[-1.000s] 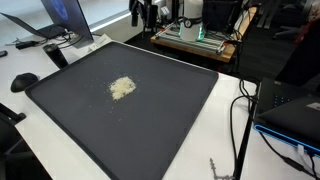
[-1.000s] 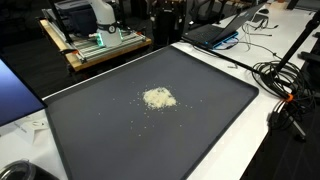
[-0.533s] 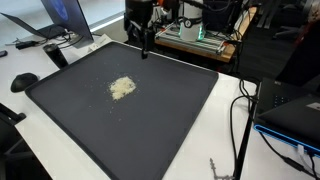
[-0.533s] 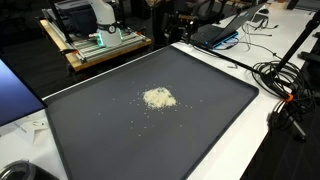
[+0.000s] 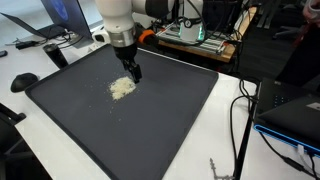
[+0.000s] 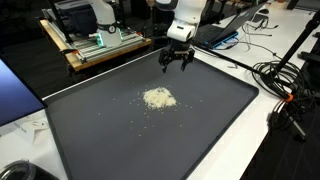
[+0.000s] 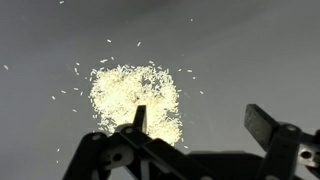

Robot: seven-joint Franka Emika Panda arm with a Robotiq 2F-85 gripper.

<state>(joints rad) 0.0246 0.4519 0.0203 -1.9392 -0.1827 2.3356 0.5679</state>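
Wrist view: gripper [image 7: 200, 125] with both fingers [image 7: 262, 128] spread wide, nothing between them. They point down at the mat [image 7: 250, 50].

Grain pile [image 7: 135, 98] lies below, at 10 o'clock from the gap between the fingers. One fingertip overlaps its near edge in this view, but I cannot tell whether it touches. The grains are small, pale and loose, so they lie as a low, flat heap. Stray grains [image 7: 108, 41] ring the pile, mostly from 9 to 1 o'clock.

Both exterior views: gripper [image 5: 132, 72] [image 6: 177, 62] hangs just beside the pile [image 5: 122, 88] [image 6: 158, 97], at about 1 o'clock from it and seemingly clear of the surface. The wrist is near upright, which keeps the camera looking straight down on the grains.

Mat [image 5: 150, 125] [image 6: 150, 135] is dark, which makes the pale grains easy to see. Its raised rim likely keeps loose grains from rolling off. The pile sits near mat centre, well away from every edge.

Further out: the white table [image 5: 225, 150] carries the mat. A laptop [image 6: 222, 32] stands past the mat's far corner at 1 o'clock and cables [image 6: 285, 85] lie at 3 o'clock. A wooden cart [image 6: 100, 48] stands at 11 o'clock, well apart.
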